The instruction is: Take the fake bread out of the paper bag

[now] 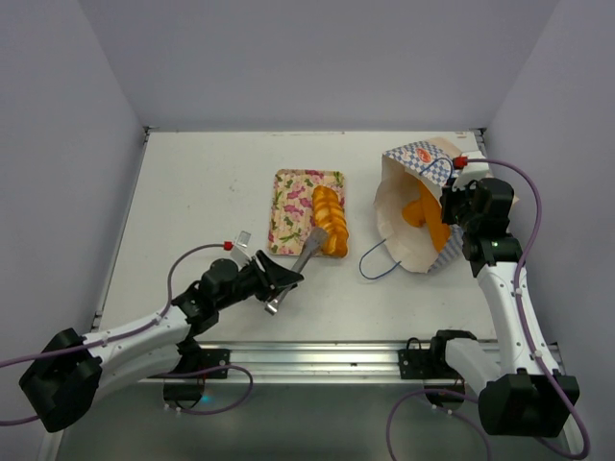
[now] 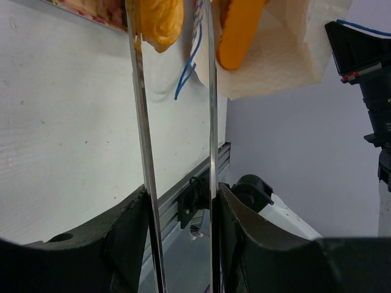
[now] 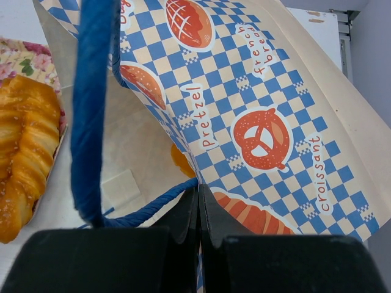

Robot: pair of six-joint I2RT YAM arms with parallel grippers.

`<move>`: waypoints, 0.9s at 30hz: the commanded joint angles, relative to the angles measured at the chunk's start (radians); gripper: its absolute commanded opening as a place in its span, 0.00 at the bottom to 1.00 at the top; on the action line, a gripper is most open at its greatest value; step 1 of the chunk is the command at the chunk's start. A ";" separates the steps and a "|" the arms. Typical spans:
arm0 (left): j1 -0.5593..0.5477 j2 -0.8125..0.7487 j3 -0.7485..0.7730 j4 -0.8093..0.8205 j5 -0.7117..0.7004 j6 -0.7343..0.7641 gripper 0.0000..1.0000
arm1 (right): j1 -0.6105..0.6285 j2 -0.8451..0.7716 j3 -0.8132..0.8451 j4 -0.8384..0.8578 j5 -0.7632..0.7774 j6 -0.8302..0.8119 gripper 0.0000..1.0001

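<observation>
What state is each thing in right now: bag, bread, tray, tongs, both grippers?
paper bag: on its side, mouth open toward the tray
bread in the bag: still inside
bread on the tray: out, lying on the tray
tray: flat on the table, holding bread
tongs: arms apart, tips at the tray bread
left gripper: part open, holding the tongs
right gripper: shut on the bag's rim

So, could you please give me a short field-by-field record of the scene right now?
left gripper: part open, holding metal tongs, tips at the pastry
right gripper: shut on the rim of the paper bag
bag pose: tipped, mouth open toward the flowered tray
bread out: one pastry on that tray
bread in bag: orange pieces visible inside
</observation>
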 commanded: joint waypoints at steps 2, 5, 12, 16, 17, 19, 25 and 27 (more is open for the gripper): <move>-0.004 -0.039 0.036 -0.060 -0.046 0.047 0.49 | -0.005 -0.028 -0.003 0.041 -0.020 0.017 0.00; -0.004 -0.056 0.036 -0.077 -0.056 0.053 0.49 | -0.005 -0.028 -0.003 0.042 -0.022 0.017 0.00; -0.004 -0.116 0.109 -0.209 -0.112 0.149 0.47 | -0.005 -0.032 -0.002 0.039 -0.031 0.015 0.00; -0.006 -0.135 0.181 -0.237 -0.103 0.261 0.41 | -0.005 -0.037 0.001 0.033 -0.042 0.002 0.00; -0.007 -0.135 0.195 -0.231 -0.096 0.310 0.40 | -0.007 -0.038 0.004 0.026 -0.054 -0.003 0.00; -0.010 -0.124 0.221 -0.197 -0.042 0.350 0.37 | -0.007 -0.043 0.012 0.015 -0.068 -0.017 0.00; -0.052 0.023 0.305 -0.102 0.116 0.513 0.34 | -0.013 -0.028 0.083 -0.071 -0.180 -0.072 0.00; -0.099 0.100 0.339 -0.099 0.121 0.579 0.34 | -0.016 -0.019 0.116 -0.119 -0.270 -0.113 0.00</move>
